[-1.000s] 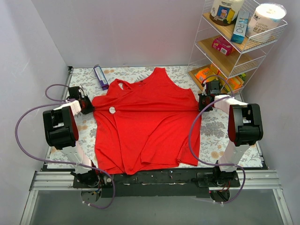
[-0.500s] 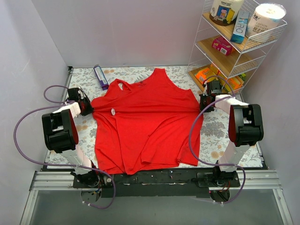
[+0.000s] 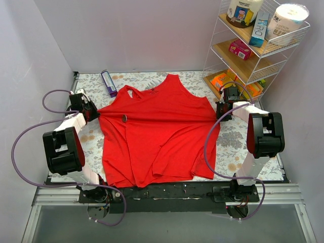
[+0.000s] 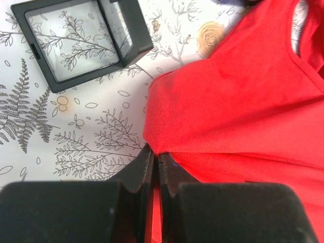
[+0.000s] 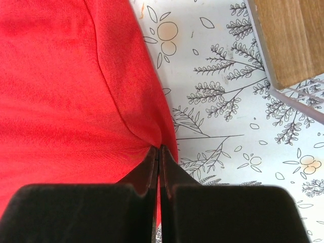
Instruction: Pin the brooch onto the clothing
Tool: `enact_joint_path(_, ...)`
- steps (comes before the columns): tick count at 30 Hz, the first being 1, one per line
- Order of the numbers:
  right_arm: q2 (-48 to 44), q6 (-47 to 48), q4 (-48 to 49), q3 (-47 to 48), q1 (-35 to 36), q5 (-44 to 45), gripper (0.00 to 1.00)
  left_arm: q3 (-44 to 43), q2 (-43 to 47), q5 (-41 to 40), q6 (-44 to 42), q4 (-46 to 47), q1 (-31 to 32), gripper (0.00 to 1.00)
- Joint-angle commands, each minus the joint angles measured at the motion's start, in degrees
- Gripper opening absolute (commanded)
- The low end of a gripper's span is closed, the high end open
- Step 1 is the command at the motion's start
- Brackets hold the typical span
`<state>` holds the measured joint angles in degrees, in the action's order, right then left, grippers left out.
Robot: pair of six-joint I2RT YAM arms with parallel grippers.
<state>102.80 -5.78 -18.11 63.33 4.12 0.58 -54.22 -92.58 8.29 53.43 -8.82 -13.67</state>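
The red tank top [image 3: 159, 131] lies spread on the floral table cover, pulled taut sideways at chest height. The brooch [image 3: 124, 118], a tiny dark disc, sits on the fabric near the left armhole. My left gripper [image 3: 95, 114] is shut on the top's left edge; the left wrist view shows its jaws [image 4: 155, 157] pinching red cloth [image 4: 233, 111]. My right gripper [image 3: 218, 112] is shut on the right edge; the right wrist view shows the pinch [image 5: 159, 150] on the red cloth [image 5: 66, 91].
A purple box [image 3: 108, 82] lies at the back left. A clear black-framed case [image 4: 81, 40] lies beside the left gripper. A white wire shelf [image 3: 255, 45] with wooden boards and packages stands at the back right, its base [image 5: 288, 45] close to the right gripper.
My left gripper has moved up, lifting the top's left edge. The brooch, which looked white before, now looks dark. The right gripper has hardly moved.
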Motion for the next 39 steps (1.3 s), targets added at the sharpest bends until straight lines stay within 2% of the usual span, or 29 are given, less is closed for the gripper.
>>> enact_joint_path(1, -0.76, -0.72, -0.17, 2.59, -3.15, 5.57, 0.01, -0.27, 1.79, -1.01, -0.43, 3.46, -1.36, 0.00)
enact_joint_path(8, -1.29, -0.72, 0.00, 2.15, -3.15, 3.21, 0.01, -4.75, -6.12, 5.06, -0.61, -1.02, -1.27, 0.00)
enact_joint_path(11, -2.69, -0.55, 0.35, 1.97, -3.15, 0.49, 0.03, -4.50, -5.60, 7.43, -0.26, -1.11, -1.27, 0.33)
enact_joint_path(12, -3.04, -0.55, 0.62, 1.80, -3.07, -0.05, 0.14, -4.32, -5.08, 7.87, -0.17, -0.59, -1.18, 0.57)
enact_joint_path(13, -3.40, -0.46, 0.62, 1.88, -3.07, -0.05, 0.23, -3.97, -4.64, 8.49, 0.01, -0.41, -1.09, 0.67)
enact_joint_path(14, -4.27, -0.29, 0.53, 1.88, -3.07, -2.49, 0.32, -3.79, -3.50, 8.41, 0.01, -0.06, -0.75, 0.74)
enact_joint_path(15, -4.80, -0.20, 0.53, 1.80, -2.98, -3.21, 0.47, -3.27, -2.79, 8.06, 0.01, 0.12, -0.48, 0.80)
enact_joint_path(16, -5.42, -0.02, 0.88, 1.62, -2.80, -3.91, 0.53, -3.18, -2.18, 7.10, -0.17, 0.21, -0.04, 0.88)
enact_joint_path(18, -7.70, 0.33, 1.06, 1.45, -1.58, -4.45, 0.70, -2.56, 0.10, 5.60, -0.43, 0.55, 1.80, 0.94)
enact_joint_path(21, -10.77, 0.42, -0.43, 1.97, 1.31, -2.17, 0.78, -1.77, 4.40, -0.72, -1.48, 1.17, 7.06, 0.97)
enact_joint_path(23, -13.75, 0.25, -1.75, 2.06, 3.78, 1.15, 0.80, -1.42, 6.08, -3.37, -2.62, 1.78, 11.44, 0.97)
enact_joint_path(25, -16.13, -0.72, -1.84, 0.66, 8.96, 2.84, 0.80, -2.11, 6.79, -2.41, -2.72, 2.23, 12.88, 0.96)
enact_joint_path(27, -19.47, -2.12, -1.76, -0.75, 15.09, 3.73, 0.80, -3.52, 5.66, -0.66, -2.80, 1.70, 16.92, 0.96)
enact_joint_path(29, -22.10, -5.02, -2.11, -2.85, 19.67, 4.16, 0.80, -7.29, 1.36, 1.10, -2.63, 0.21, 18.67, 0.96)
enact_joint_path(33, -25.19, -11.08, -2.11, -6.46, 34.77, 5.22, 0.80, -15.03, -7.69, 1.02, -4.20, -5.84, 22.63, 0.96)
enact_joint_path(39, -24.23, -21.01, -2.81, -8.14, 53.49, 6.36, 0.79, -23.90, -18.51, -5.12, -6.05, -10.24, 27.55, 0.96)
